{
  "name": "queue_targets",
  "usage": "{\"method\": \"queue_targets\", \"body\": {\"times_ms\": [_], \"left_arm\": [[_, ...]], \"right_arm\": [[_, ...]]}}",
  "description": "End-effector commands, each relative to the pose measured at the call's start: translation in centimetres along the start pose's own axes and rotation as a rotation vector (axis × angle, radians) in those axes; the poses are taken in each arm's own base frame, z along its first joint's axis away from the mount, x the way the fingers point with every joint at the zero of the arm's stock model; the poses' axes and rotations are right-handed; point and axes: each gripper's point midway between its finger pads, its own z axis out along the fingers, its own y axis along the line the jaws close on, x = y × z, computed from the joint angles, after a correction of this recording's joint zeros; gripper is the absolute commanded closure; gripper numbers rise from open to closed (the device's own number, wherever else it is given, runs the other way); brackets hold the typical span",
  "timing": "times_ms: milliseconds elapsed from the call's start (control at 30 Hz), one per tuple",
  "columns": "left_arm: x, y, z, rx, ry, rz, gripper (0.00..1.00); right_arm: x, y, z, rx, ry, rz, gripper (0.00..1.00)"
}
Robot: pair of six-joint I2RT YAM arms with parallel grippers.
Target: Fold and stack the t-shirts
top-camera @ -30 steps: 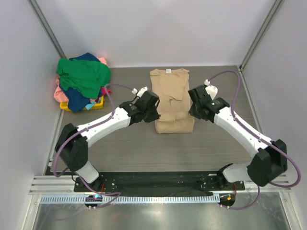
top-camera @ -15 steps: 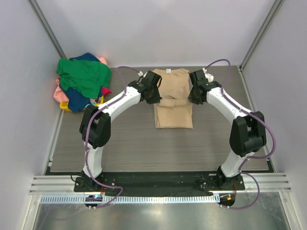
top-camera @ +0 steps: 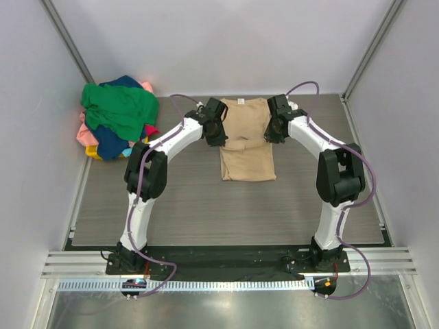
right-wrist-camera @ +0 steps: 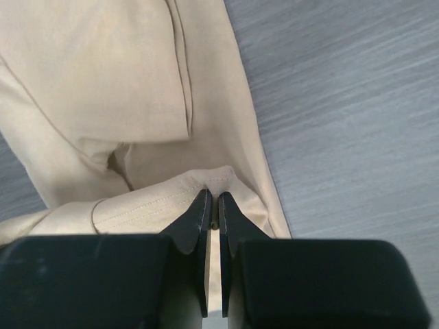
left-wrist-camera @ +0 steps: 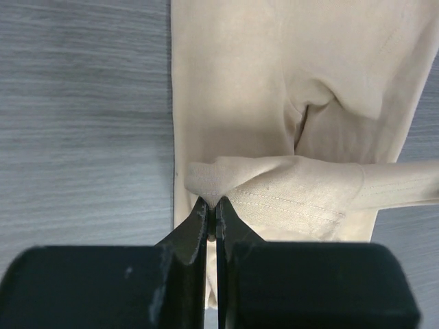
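A tan t-shirt [top-camera: 247, 147] lies lengthwise at the middle back of the table, sleeves folded in and a small white neck label at its far end. My left gripper [top-camera: 218, 131] is shut on the left corner of its hem [left-wrist-camera: 211, 197]. My right gripper [top-camera: 274, 129] is shut on the right hem corner [right-wrist-camera: 214, 186]. Both corners are lifted and carried over the shirt toward the collar, so the lower half is doubling over the upper half. More t-shirts [top-camera: 118, 116], green, navy and pink, are heaped at the back left.
The heap of shirts sits in and over a small yellow basket [top-camera: 140, 147] by the left wall. Grey walls and metal posts close in the back and both sides. Bare wood-grain tabletop [top-camera: 206, 205] lies in front of the tan shirt.
Both grippers have travelled from the shirt's near end toward the back, pulling the hem with them. The shirt's visible length has shortened as its lower half folds over.
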Motion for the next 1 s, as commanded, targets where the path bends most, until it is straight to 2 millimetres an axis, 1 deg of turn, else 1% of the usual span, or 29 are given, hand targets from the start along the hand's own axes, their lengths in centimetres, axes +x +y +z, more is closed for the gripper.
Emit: {"method": "queue_targets", "body": {"times_ms": [0,33,67,100,133,167,200,233,267,300,333,367,400,433,467,500,533,567,600,633,667,700,733,767,800,833,867,967], "left_arm": [[-2.5,2.9,1.0,-0.078,0.006,-0.008,0.96],[-3.9,1.9,0.5,-0.049,-0.003,-0.009,0.92],[-4.6,1.8,0.6,-0.043,-0.004,-0.016,0.82],[-4.8,2.6,1.9,-0.061,0.021,-0.028,0.77],[-6.1,1.5,0.6,-0.035,0.013,-0.026,0.67],[-6.5,1.6,0.5,-0.036,0.015,-0.025,0.61],[-6.9,1.3,-0.3,-0.031,0.008,-0.021,0.55],[-7.3,1.0,-1.4,-0.023,-0.002,-0.015,0.49],[-6.9,1.5,-1.8,-0.031,0.007,-0.017,0.44],[-6.5,1.6,-2.2,-0.032,0.009,-0.019,0.43],[-5.8,2.0,-3.7,-0.022,-0.003,-0.024,0.42],[-5.1,2.3,-4.3,-0.020,-0.003,-0.039,0.42],[-4.5,2.4,-5.1,-0.009,-0.013,-0.046,0.42],[-3.1,3.2,-6.1,-0.001,-0.020,-0.052,0.42],[-2.3,3.4,-6.8,0.004,-0.024,-0.067,0.43],[-1.1,3.4,-7.1,0.011,-0.024,-0.062,0.43],[0.2,3.9,-7.7,0.029,-0.033,-0.063,0.44],[1.1,3.9,-7.8,0.041,-0.033,-0.064,0.44],[2.2,3.5,-7.9,0.057,-0.031,-0.057,0.44],[3.6,3.3,-7.9,0.102,-0.019,-0.053,0.44],[4.4,3.1,-7.7,0.118,-0.013,-0.050,0.44],[5.2,2.5,-7.6,0.140,-0.006,-0.050,0.44],[6.2,2.2,-7.1,0.174,0.010,-0.051,0.44],[6.8,2.0,-6.7,0.193,0.023,-0.052,0.45],[7.2,1.1,-6.4,0.230,0.021,-0.051,0.46],[7.9,1.0,-6.1,0.239,0.039,-0.059,0.47],[8.7,0.8,-5.6,0.240,0.050,-0.052,0.47],[9.3,0.2,-4.8,0.248,0.051,-0.042,0.47]], "right_arm": [[-4.5,-1.4,0.3,0.053,-0.098,0.013,0.99],[-4.4,-1.4,1.4,0.061,-0.080,0.010,0.99],[-6.2,-1.0,1.0,0.051,-0.109,0.028,0.99],[-6.4,-1.1,1.2,0.061,-0.096,0.028,0.78],[-6.8,-1.0,1.8,0.057,-0.086,0.018,0.64],[-8.3,-0.2,1.0,0.025,-0.105,0.020,0.44],[-8.3,-0.3,0.7,0.033,-0.091,0.010,0.34],[-8.4,-0.3,0.3,0.028,-0.092,-0.009,0.27],[-8.6,-0.4,-0.9,0.021,-0.103,-0.014,0.23],[-8.5,-0.6,-1.4,0.018,-0.111,-0.014,0.17],[-8.3,-0.8,-2.2,0.009,-0.120,-0.018,0.15],[-7.0,-1.8,-3.2,0.015,-0.111,-0.021,0.14],[-6.7,-2.1,-3.9,0.001,-0.122,-0.019,0.14],[-5.8,-2.6,-4.3,-0.003,-0.116,-0.018,0.14],[-3.8,-3.8,-5.3,-0.007,-0.102,-0.019,0.14],[-3.0,-4.1,-5.6,-0.026,-0.106,-0.014,0.14],[-1.7,-4.1,-5.9,-0.059,-0.082,-0.014,0.14],[1.3,-5.3,-5.5,-0.060,-0.028,-0.021,0.14],[1.4,-5.1,-6.7,-0.106,-0.054,-0.004,0.14],[2.7,-4.8,-7.2,-0.153,-0.028,-0.001,0.15],[5.2,-5.9,-6.6,-0.148,0.016,0.003,0.16],[5.4,-5.2,-7.7,-0.212,-0.001,0.017,0.16],[6.3,-5.1,-7.8,-0.242,0.017,0.019,0.16],[8.2,-5.8,-7.3,-0.242,0.056,0.022,0.18],[8.6,-5.7,-7.2,-0.256,0.055,0.022,0.18],[9.6,-6.1,-7.0,-0.255,0.077,0.026,0.19],[10.0,-6.1,-6.8,-0.260,0.089,0.022,0.21],[11.2,-5.8,-6.0,-0.294,0.127,0.019,0.25]]}}
